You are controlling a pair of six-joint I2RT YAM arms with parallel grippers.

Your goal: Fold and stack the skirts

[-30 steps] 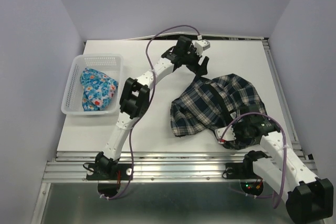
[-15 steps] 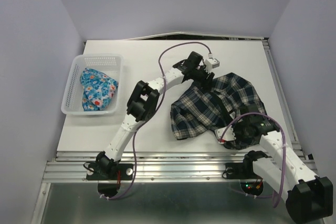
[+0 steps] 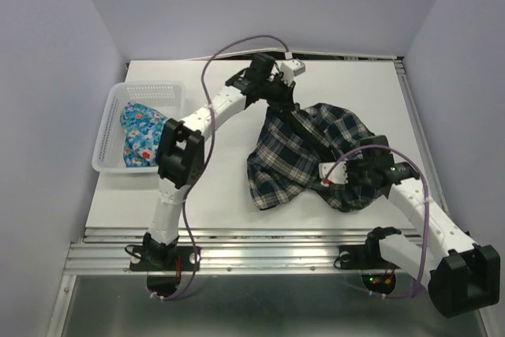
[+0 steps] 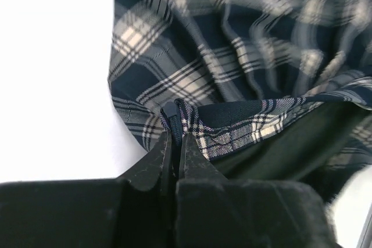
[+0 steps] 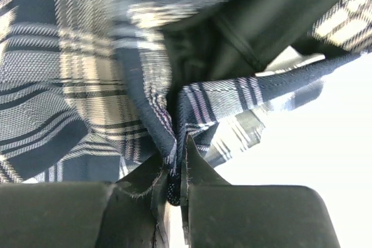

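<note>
Closely pressed, the two dark fingers of the left claw [image 4: 173,136] are seen with almost no gap between them, and a navy-edged corner of the plaid skirt [image 4: 232,68] is pinched at their tips. From that pinch the cloth is spread away in soft pleats, with its dark inner side exposed to the right. White surface is visible beside and beneath the fold.

The right claw [image 5: 177,149] is likewise narrowed on the same skirt. A gathered ridge of plaid is gripped between its fingers, and a few loose threads are shown along the finger edges. Above the grip, dark lining is bunched together, and pale surface is seen to the right.

From overhead, the plaid skirt is held at two ends: its far end by the left claw, towards the back middle of the surface [image 3: 221,187], and its near right end by the right claw. Between them the cloth is crumpled and partly opened, right of centre. How much of it is raised off the surface cannot be told.

Further out, the floral skirt [image 3: 142,136] is found bunched inside the white lattice basket [image 3: 147,86], which is set at the left edge of the surface, well apart from the plaid skirt. A purple cable [image 3: 237,43] is looped above the left arm.
</note>
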